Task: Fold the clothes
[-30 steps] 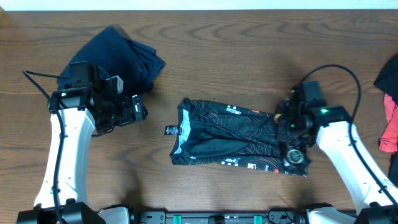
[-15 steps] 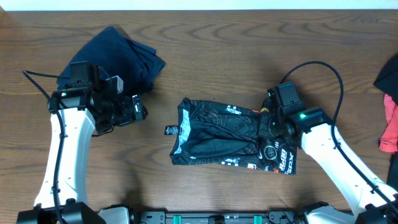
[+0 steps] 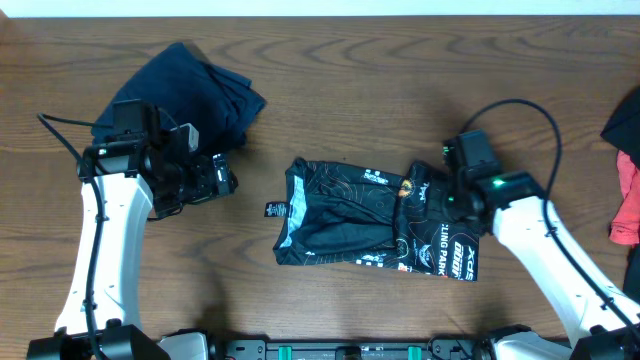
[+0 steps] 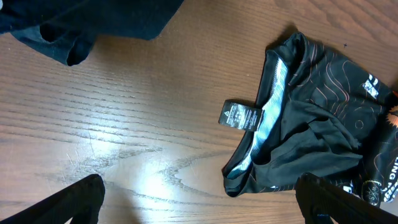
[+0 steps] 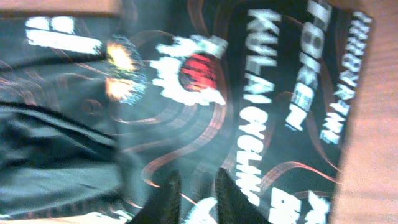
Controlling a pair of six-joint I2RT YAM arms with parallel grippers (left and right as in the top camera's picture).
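Note:
The black jersey [image 3: 345, 215] with thin orange lines lies in the middle of the table, its light-blue collar at the left end. Its right end is folded over, so white lettering [image 3: 455, 255] faces up. It also shows in the left wrist view [image 4: 317, 124] and fills the right wrist view [image 5: 261, 93]. My right gripper [image 3: 455, 195] is at the folded flap, its fingers [image 5: 199, 196] nearly together with nothing between them. My left gripper [image 3: 225, 178] is open and empty above bare wood [image 4: 199, 190], left of the collar.
A crumpled navy garment [image 3: 190, 90] lies at the back left, behind my left arm, and shows in the left wrist view [image 4: 74, 18]. Pink and dark clothes [image 3: 628, 195] lie at the right edge. A black label [image 3: 274, 210] sticks out by the collar.
My right gripper carried the jersey's right end leftward over the body, then shifted slightly back right. The flap now lies lettering up. The left arm has not moved.

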